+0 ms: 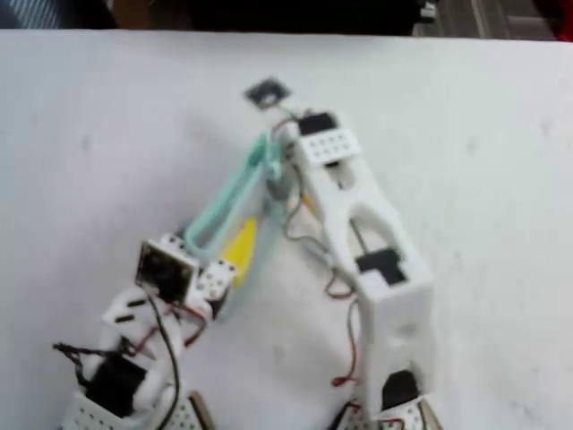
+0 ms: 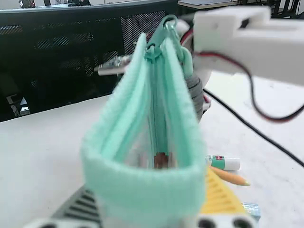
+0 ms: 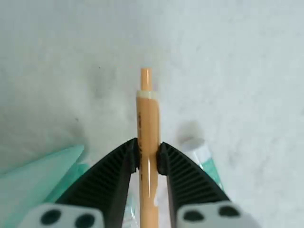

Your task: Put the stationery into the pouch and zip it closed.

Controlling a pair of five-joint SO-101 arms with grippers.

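Note:
My left gripper [image 1: 215, 260] is shut on the near end of the mint green pouch [image 1: 228, 202], holding it up off the table. In the left wrist view the pouch [image 2: 142, 142] stands edge-up and its zipper [image 2: 159, 95] is parted along the top. My right gripper [image 3: 148, 149] is shut on an orange pen [image 3: 146, 118] and sits at the pouch's far end [image 1: 282, 175], with the pouch [image 3: 33, 175] just beside its black fingers [image 3: 107, 175]. A glue stick [image 2: 223, 163] and a small blue-and-white tube lie on the table beside the pouch.
A yellow ribbed piece [image 2: 218, 194] runs along the pouch's side [image 1: 240, 246]. A small dark square camera board sits on the right arm's wrist. Red and black cables [image 1: 336, 287] trail by the right arm. The white table [image 1: 483, 134] is bare on both sides.

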